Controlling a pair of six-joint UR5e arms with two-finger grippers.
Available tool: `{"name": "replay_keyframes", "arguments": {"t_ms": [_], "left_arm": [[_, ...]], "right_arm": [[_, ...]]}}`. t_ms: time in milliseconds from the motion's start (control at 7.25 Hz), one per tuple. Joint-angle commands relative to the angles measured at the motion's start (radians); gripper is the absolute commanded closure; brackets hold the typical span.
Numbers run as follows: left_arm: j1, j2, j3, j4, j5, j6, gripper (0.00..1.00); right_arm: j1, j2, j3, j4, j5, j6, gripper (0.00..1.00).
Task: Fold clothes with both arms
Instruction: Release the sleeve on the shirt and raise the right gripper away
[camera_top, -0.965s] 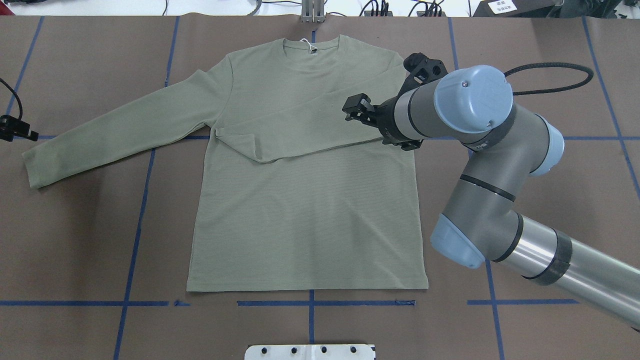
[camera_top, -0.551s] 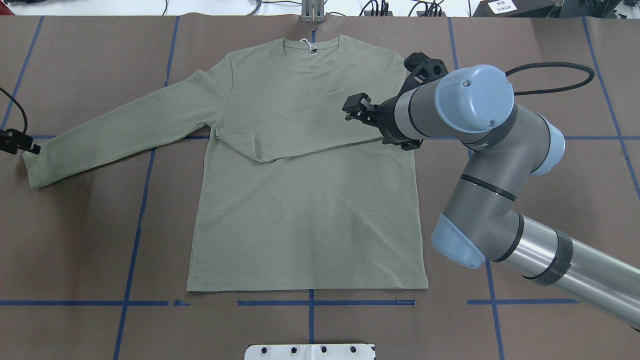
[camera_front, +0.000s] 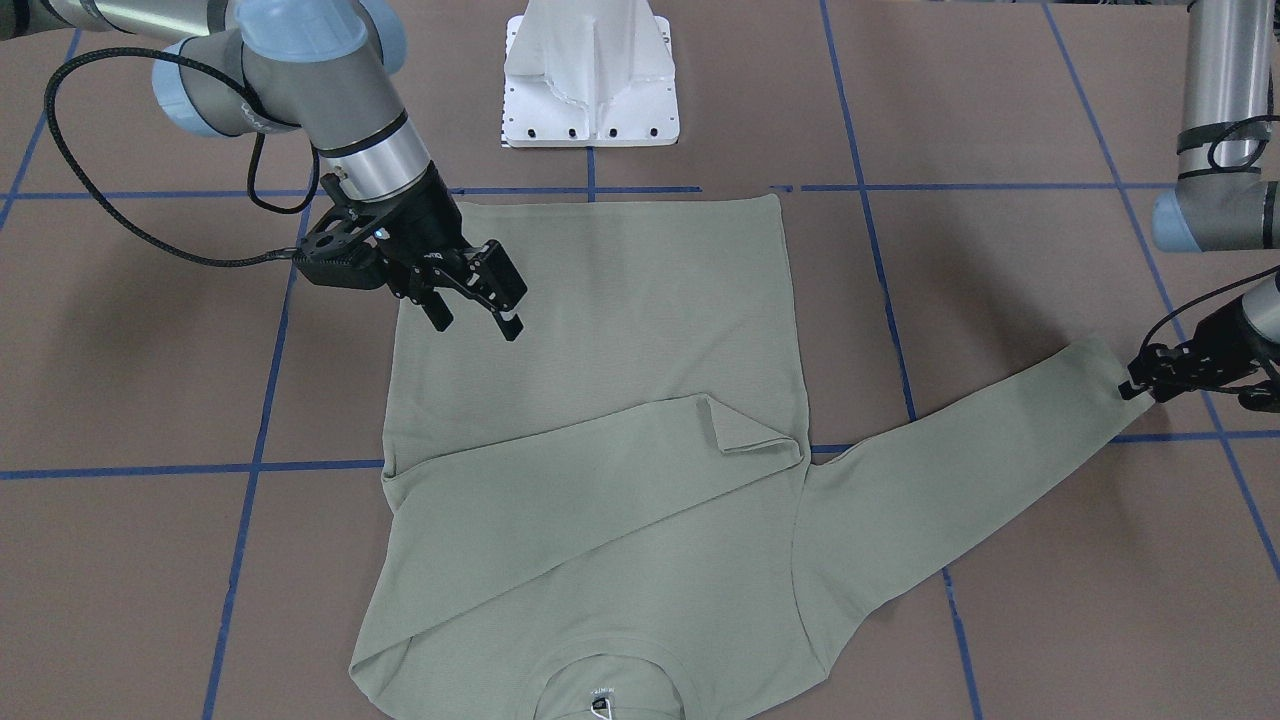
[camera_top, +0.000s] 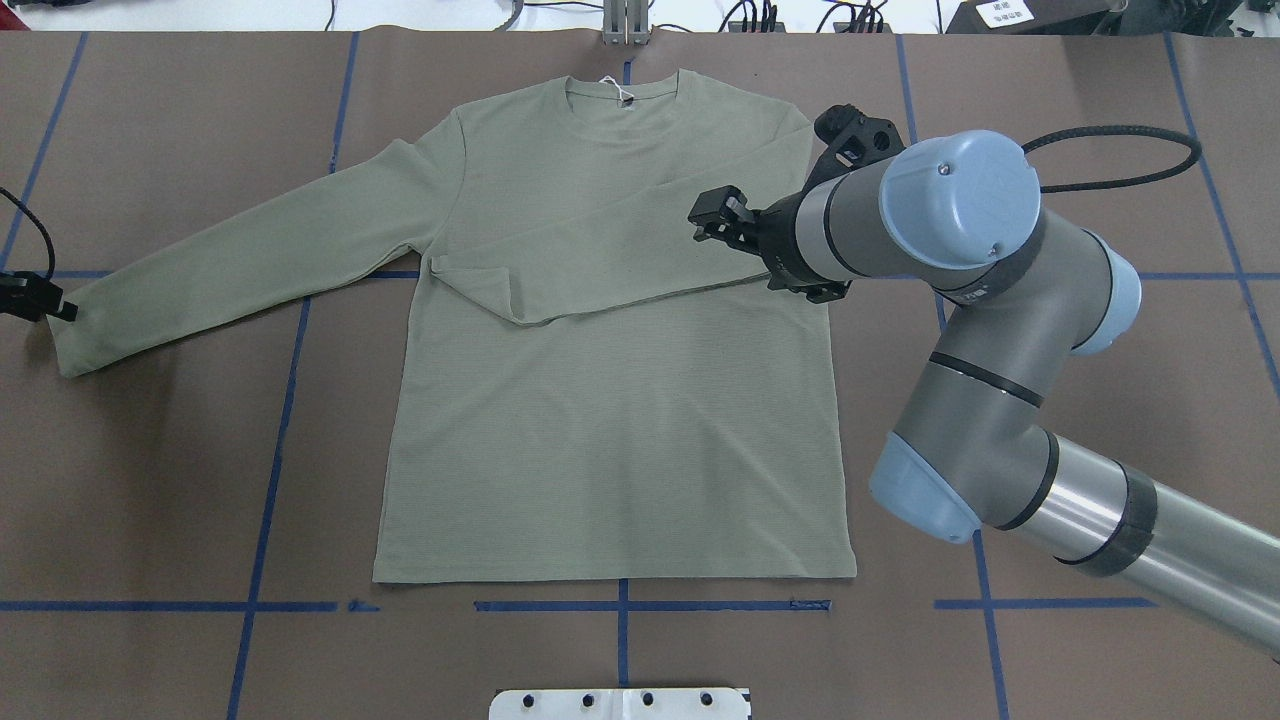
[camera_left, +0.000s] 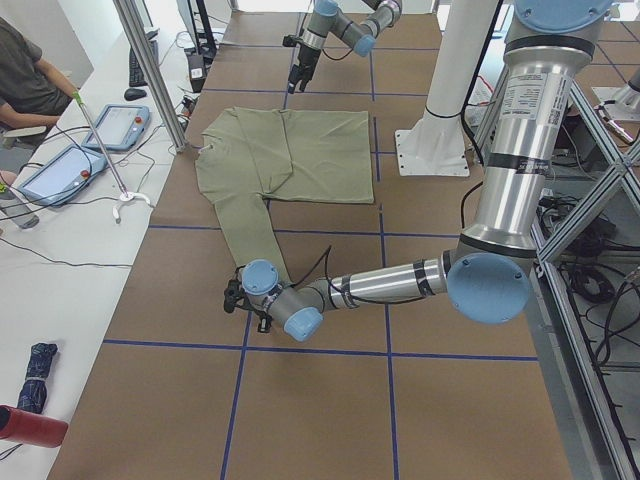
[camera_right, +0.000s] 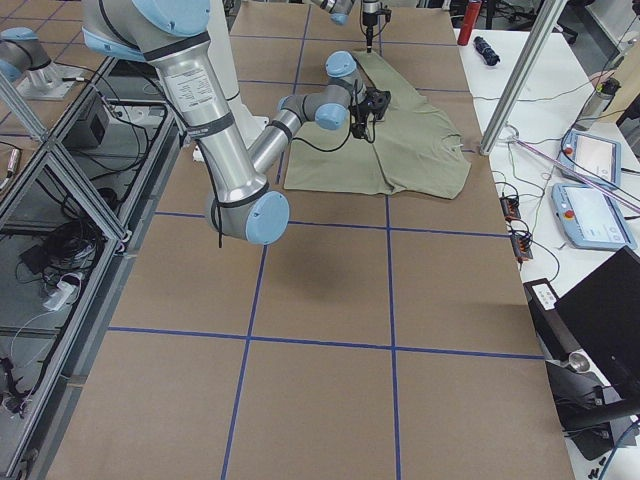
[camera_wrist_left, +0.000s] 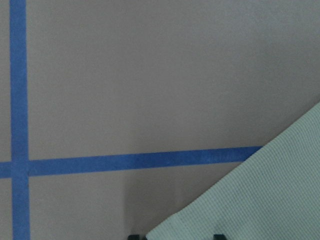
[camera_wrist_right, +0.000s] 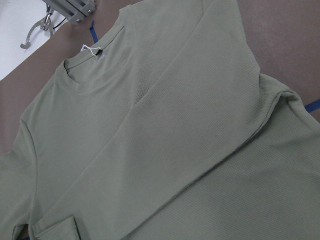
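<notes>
Jaws of the right gripper (camera_front: 477, 320) stand clearly apart with nothing between them, hanging over the sage-green long-sleeve shirt (camera_top: 610, 420) near its right side seam, and this arm has hardly shifted over the last second. The change is on the other side. The left gripper (camera_front: 1140, 388) was out beyond the end of the left sleeve (camera_top: 250, 260) a second ago and has slid in until it meets the cuff (camera_top: 70, 340). On the left wrist camera its two fingertips (camera_wrist_left: 133, 235) peek in at the bottom edge, set wide apart, with the cuff's corner lying between them just below a blue tape line (camera_wrist_left: 125, 162). These jaws look open around the cloth. The view is cropped so tight that I cannot say whether the pads touch it yet, and no grip appears made. The shirt lies flat and face up on the brown table (camera_top: 150, 480), collar away from the robot and hem toward its base. Its right sleeve (camera_top: 600, 255) is already folded across the chest, and the left sleeve is stretched out straight. I judge the first sleeve fold done and the second about to start, with the left gripper lined up to pinch the cuff and carry it across the body.
</notes>
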Motion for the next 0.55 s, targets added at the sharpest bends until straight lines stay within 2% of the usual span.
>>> {"name": "replay_keyframes", "arguments": {"t_ms": [0, 138, 414], "left_arm": [[-0.001, 0.009, -0.033, 0.002, -0.01, 0.0, 1.0], [-0.001, 0.01, -0.047, 0.0, -0.012, -0.002, 1.0], [-0.004, 0.027, -0.188, 0.012, -0.163, -0.073, 1.0]], "right_arm": [[0.0, -0.007, 0.009, -0.001, -0.002, 0.002, 0.0], [-0.002, -0.014, 0.009, 0.001, -0.004, 0.002, 0.0], [0.002, -0.021, 0.021, 0.001, 0.005, -0.004, 0.0]]}}
